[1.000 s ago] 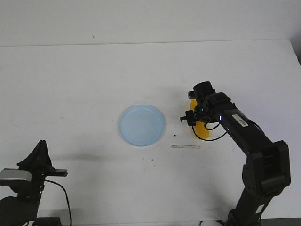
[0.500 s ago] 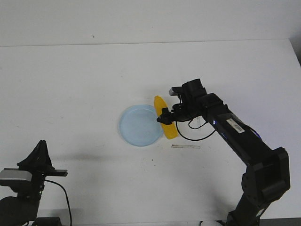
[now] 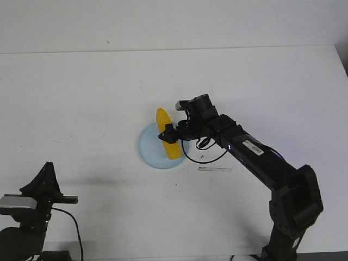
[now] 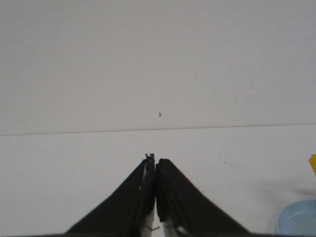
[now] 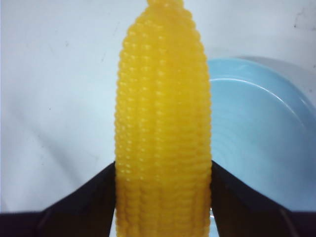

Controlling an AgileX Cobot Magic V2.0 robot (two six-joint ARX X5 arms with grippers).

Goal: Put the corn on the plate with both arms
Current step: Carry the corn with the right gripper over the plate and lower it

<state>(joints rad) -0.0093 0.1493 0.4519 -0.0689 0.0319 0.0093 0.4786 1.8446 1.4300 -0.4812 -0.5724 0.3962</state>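
Right gripper (image 3: 169, 136) clamped on the corn (image 3: 167, 141), both black fingers (image 5: 89, 197) pressed on the cob's sides, holding it over the plate (image 3: 150, 148) near table centre, cob angled from about 11 to 5 o'clock across the plate's right half. Whether the corn touches the plate, can't tell. Left gripper (image 4: 155, 165) sits at the table's 7 o'clock corner, fingers together, holding nothing, well apart from plate.

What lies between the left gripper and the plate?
Only bare white table, seen in the front view, between the left gripper and the plate.
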